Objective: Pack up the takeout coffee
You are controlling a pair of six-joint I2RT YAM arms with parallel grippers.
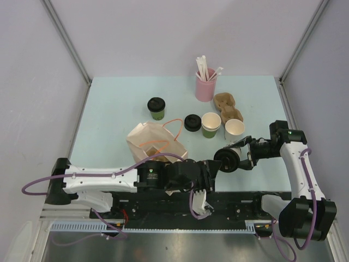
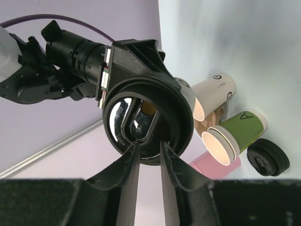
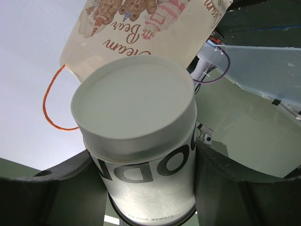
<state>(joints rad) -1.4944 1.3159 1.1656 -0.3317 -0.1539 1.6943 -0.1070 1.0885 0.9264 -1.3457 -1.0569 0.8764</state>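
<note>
My right gripper (image 1: 244, 153) is shut on the white lettered cup (image 1: 235, 152), held sideways above the table's front; its base fills the right wrist view (image 3: 136, 106) between my fingers (image 3: 56, 188). A black lid (image 1: 225, 160) sits on its mouth, facing my left gripper (image 1: 214, 167). In the left wrist view the lid (image 2: 148, 117) is face-on; my left gripper (image 2: 148, 148) has its tips just short of the lid's lower rim, jaws a narrow gap apart with nothing between them. The lidded green cup (image 1: 156, 108) stands at the back left.
A printed paper bag (image 1: 155, 143) with orange handles lies by my left arm. A loose black lid (image 1: 192, 122), an open green cup (image 1: 211, 124), an open white cup (image 1: 235, 127), a cardboard carrier (image 1: 227, 105) and a pink cup of straws (image 1: 205, 86) stand behind.
</note>
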